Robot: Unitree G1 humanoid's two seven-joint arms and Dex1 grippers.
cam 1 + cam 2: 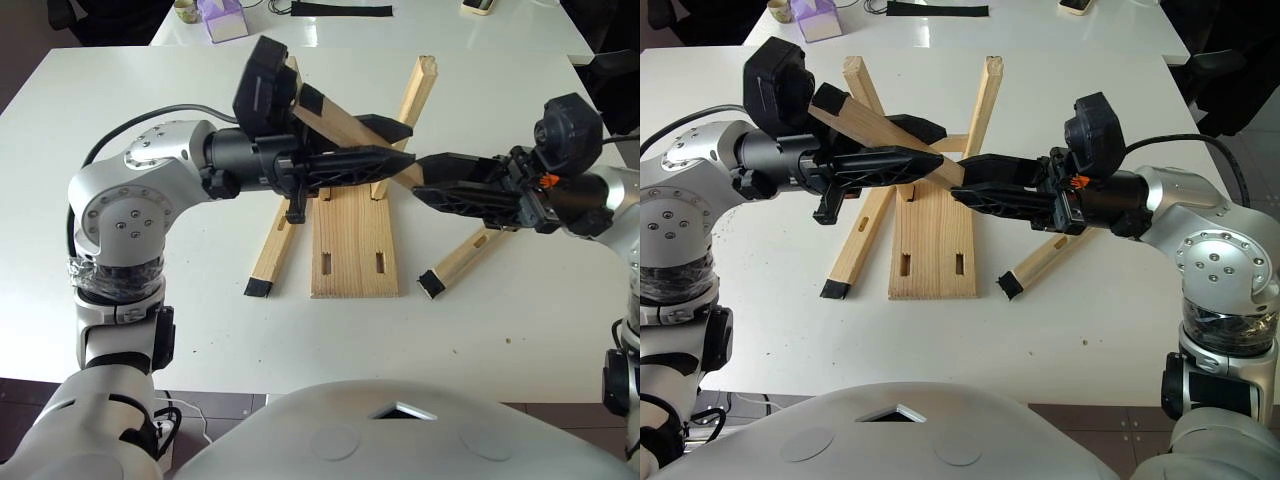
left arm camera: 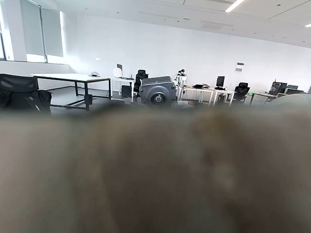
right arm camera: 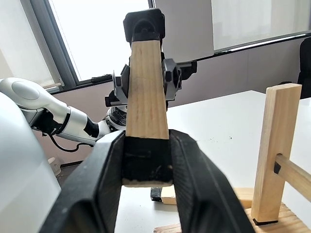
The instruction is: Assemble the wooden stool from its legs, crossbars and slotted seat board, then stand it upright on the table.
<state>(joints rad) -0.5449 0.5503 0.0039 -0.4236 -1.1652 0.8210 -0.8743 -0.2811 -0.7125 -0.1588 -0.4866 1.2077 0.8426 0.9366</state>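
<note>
Left end effector [image 1: 405,145] and right end effector [image 3: 147,150] both clench one black-capped crossbar in mid-air, its long axis running between them, just above the slotted seat board [image 1: 352,255] lying flat on the counter [image 1: 120,100].

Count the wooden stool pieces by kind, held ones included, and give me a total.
Thick bars: 4 (two standing on the board, two lying flat)
Thin crossbars: 2 (one held up, one between the standing bars)
Slotted board: 1
Total: 7
</note>
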